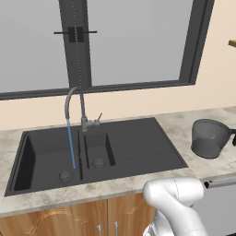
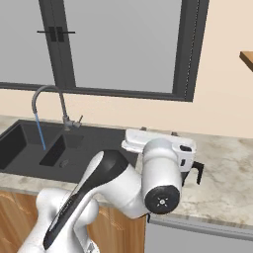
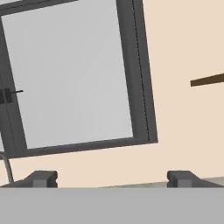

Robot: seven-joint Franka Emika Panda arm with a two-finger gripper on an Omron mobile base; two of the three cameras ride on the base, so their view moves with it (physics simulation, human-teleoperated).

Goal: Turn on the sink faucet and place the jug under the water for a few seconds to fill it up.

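Jug (image 1: 209, 138), dark grey bucket shape, upright on counter (image 1: 184, 124), black handle

One sink faucet (image 1: 76, 103) with a single side lever; one stream of water (image 1: 71, 144); one sink (image 1: 138, 147) holding two basins, each with one round drain, plus one flat drainboard; one jug (image 1: 209, 138) with one black handle; one window (image 1: 133, 41) of two panes split by one dark upright; one stone counter (image 1: 184, 122); two cabinet doors (image 1: 92, 216) below, carrying two small handles; one gripper (image 3: 112, 178) showing two dark fingertips (image 3: 41, 178), set wide apart.
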